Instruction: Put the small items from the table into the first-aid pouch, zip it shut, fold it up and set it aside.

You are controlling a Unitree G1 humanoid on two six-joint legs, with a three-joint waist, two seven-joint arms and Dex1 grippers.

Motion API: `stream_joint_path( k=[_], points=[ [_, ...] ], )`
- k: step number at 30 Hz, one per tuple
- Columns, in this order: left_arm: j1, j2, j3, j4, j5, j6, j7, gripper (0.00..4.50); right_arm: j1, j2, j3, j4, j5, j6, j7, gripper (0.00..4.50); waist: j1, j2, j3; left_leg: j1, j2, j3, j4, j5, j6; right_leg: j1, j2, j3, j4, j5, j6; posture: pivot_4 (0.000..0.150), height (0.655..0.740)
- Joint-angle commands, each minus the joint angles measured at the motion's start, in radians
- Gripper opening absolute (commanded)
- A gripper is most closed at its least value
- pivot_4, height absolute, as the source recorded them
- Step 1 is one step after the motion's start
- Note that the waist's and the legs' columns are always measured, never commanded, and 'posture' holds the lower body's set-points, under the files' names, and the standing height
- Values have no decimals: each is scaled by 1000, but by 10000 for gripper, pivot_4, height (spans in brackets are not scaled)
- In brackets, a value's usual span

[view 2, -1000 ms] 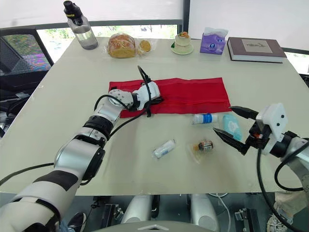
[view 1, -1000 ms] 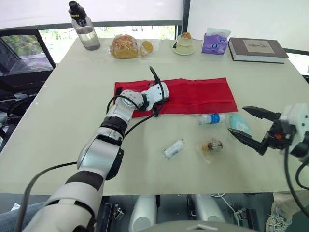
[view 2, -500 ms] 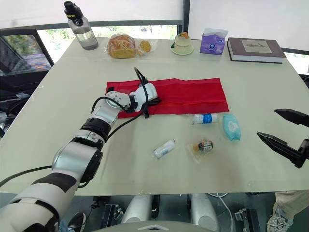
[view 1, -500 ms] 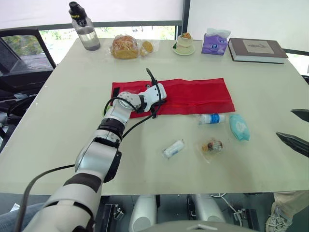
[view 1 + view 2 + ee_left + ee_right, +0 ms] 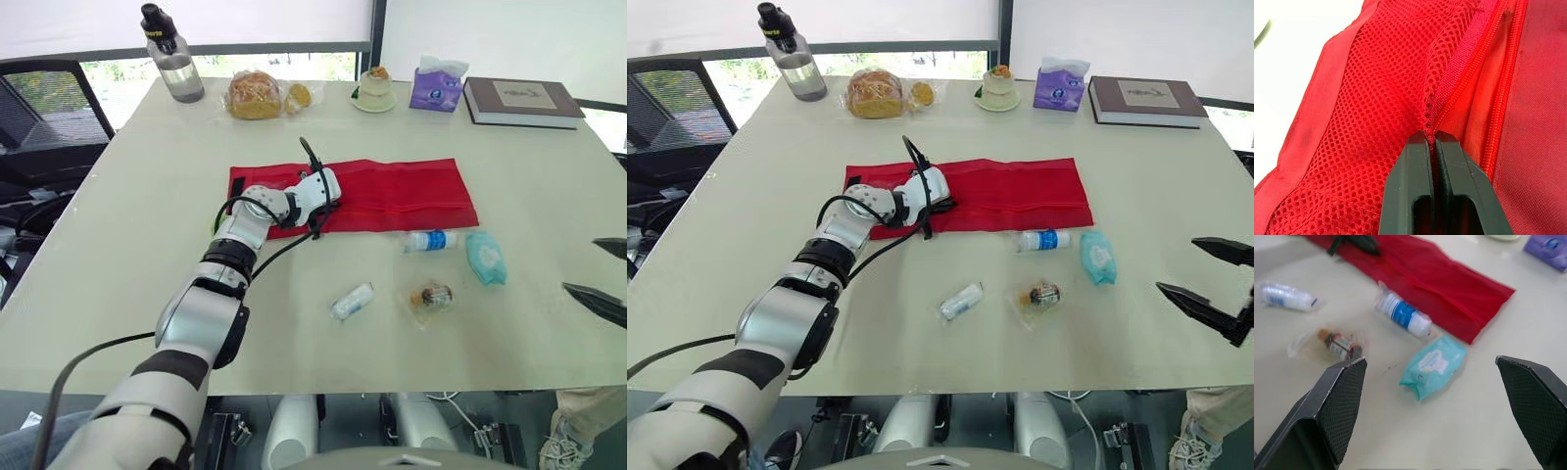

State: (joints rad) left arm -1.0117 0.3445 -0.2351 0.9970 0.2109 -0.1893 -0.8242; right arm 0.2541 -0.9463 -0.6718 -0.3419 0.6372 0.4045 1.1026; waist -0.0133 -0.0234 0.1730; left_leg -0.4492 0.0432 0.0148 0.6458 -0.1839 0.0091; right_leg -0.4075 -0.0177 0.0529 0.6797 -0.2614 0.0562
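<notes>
At the table's right edge, my right gripper (image 5: 1178, 264) has pulled back from the wipes pack (image 5: 485, 257), jaws spread and empty. My left gripper (image 5: 1431, 139) still pinches the pouch (image 5: 402, 191) mesh; nothing is packed yet.

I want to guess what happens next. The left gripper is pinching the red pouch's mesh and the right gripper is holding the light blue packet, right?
Not quite. The left gripper does pinch the mesh of the red pouch, but the right gripper is open and holds nothing. The right wrist view shows the light blue packet lying untouched on the table.
</notes>
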Motion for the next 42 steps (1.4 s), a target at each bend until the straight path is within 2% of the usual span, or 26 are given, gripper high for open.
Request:
stream_joint_path(
  k=[1,9,15,19,31,34,35,36,37,38,42],
  points=[
    [2,-12,12,-69,-20,5,1,686,-105,-41,109,74,-49,-50,28,45000,0,0,0,0,0,0,0,0,0,0,0,0,0,0,0,1500,7400],
    [5,-25,5,-98,-12,13,1,686,-468,-24,429,349,-207,-162,89,45000,0,1,0,0,-1,0,1,0,0,0,0,1,0,0,0,1500,7400],
    [3,-36,6,-106,-13,22,9,686,-668,47,597,493,-279,-225,167,45000,1,1,0,0,-1,-1,2,0,0,0,0,1,1,0,0,1500,7400],
    [5,-36,5,-105,-9,22,11,686,-811,115,725,636,-395,-344,205,45000,0,1,1,-1,-1,-1,3,0,0,0,0,0,1,0,0,1500,7400],
    [4,-30,8,-105,-9,31,17,686,-997,202,878,923,-576,-521,264,45000,0,1,1,-1,-1,-1,3,0,0,0,0,0,2,1,0,1500,7400],
    [6,-30,8,-110,-9,34,17,0,-1019,210,890,966,-601,-550,271,35602,0,1,1,-1,-1,0,3,0,0,0,0,0,2,1,0,1500,7400],
    [8,-31,8,-113,-9,34,17,0,-1025,214,890,976,-605,-557,269,34148,-1,1,1,-1,-1,0,3,0,0,0,0,0,2,1,0,1500,7400],
    [11,-32,7,-118,-10,36,16,0,-1031,219,888,985,-607,-561,266,28556,-1,1,1,-1,-1,0,3,0,0,0,0,0,2,1,0,1500,7400],
    [13,-34,6,-121,-10,37,16,0,-1036,223,888,990,-611,-565,264,25187,-1,1,1,-1,-1,0,3,0,0,0,0,0,2,1,0,1500,7400],
    [16,-35,5,-123,-9,37,16,0,-1040,225,889,994,-617,-576,262,23882,-1,1,1,-1,-1,-1,3,0,0,0,0,0,2,1,0,1500,7400],
    [22,-43,3,-133,-11,43,17,0,-1038,235,876,983,-618,-600,250,6697,0,1,1,-1,-1,0,3,0,0,0,0,0,2,1,0,1500,7400]
  ],
)
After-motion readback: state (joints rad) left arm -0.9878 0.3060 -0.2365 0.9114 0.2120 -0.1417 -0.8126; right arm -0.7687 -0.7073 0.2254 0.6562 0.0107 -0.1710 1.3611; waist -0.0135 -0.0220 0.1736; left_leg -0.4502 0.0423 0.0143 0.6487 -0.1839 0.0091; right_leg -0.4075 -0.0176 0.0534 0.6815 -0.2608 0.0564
